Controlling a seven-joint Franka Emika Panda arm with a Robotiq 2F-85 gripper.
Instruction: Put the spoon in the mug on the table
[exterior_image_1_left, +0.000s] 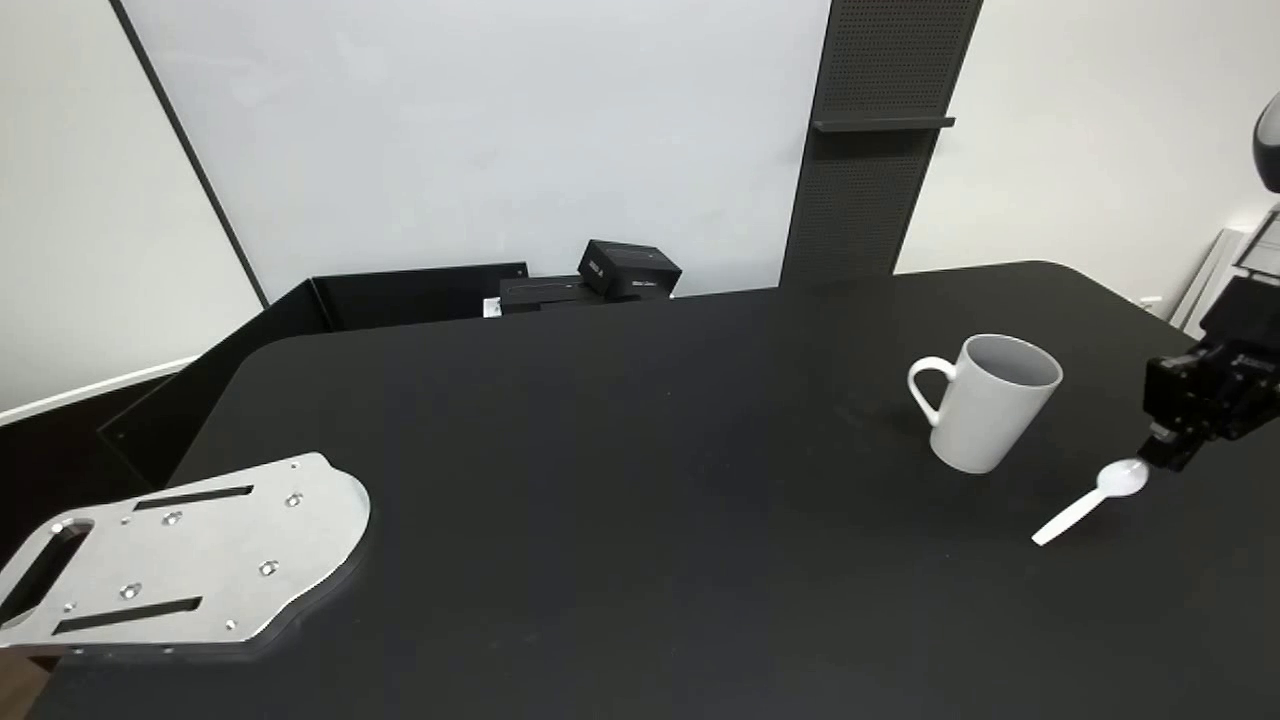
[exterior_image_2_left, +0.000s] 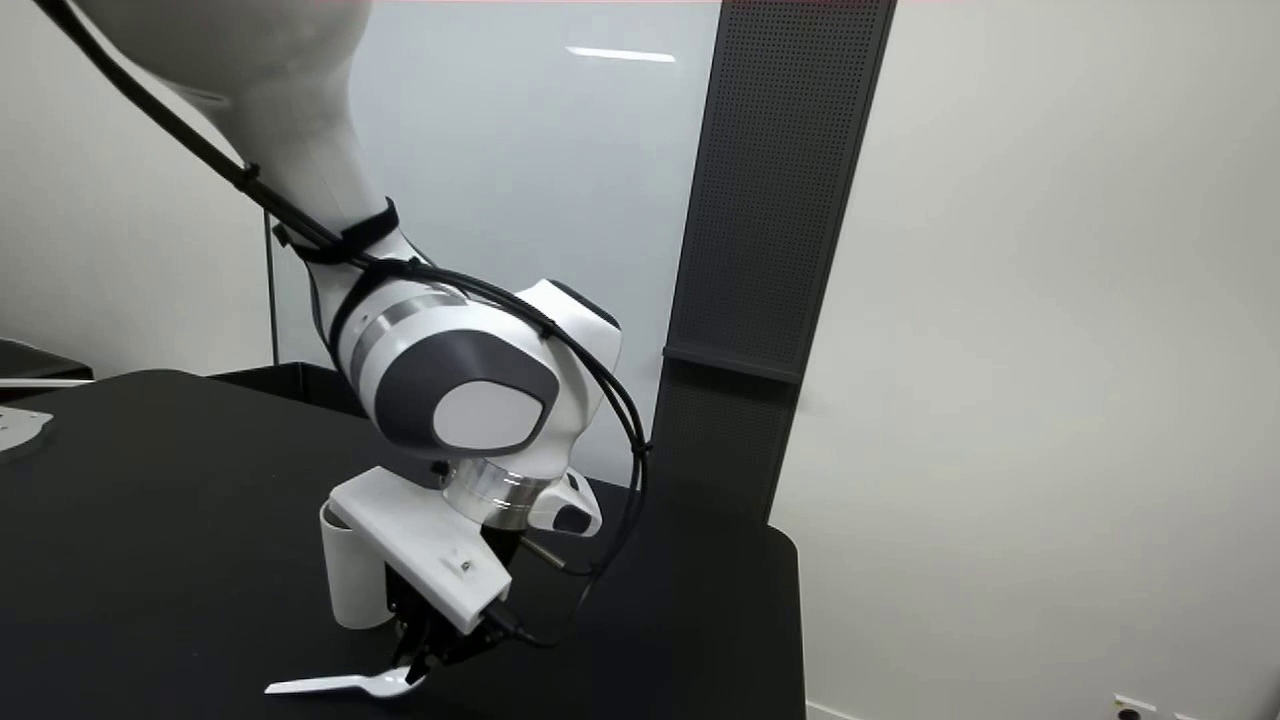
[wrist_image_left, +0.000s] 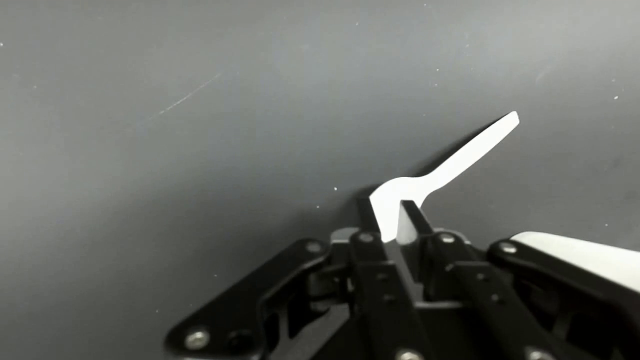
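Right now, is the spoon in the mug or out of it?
Out: in both exterior views the spoon is outside the mug, bowl end at the gripper.

In an exterior view, mug (exterior_image_1_left: 985, 425) on table (exterior_image_1_left: 650, 520), behind and left of spoon (exterior_image_1_left: 1098, 496); plate (exterior_image_1_left: 230, 545) far left

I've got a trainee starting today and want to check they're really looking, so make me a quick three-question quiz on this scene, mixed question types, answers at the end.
1. Multiple choice: which part of the spoon is nearest the gripper?
A) the tip of its handle
B) its bowl
C) the middle of its handle

2. Fill the blank: the mug stands with its open end facing ____.

3. True or false: the spoon is already inside the mug.

Key
1. B
2. up
3. False; it is outside the mug.
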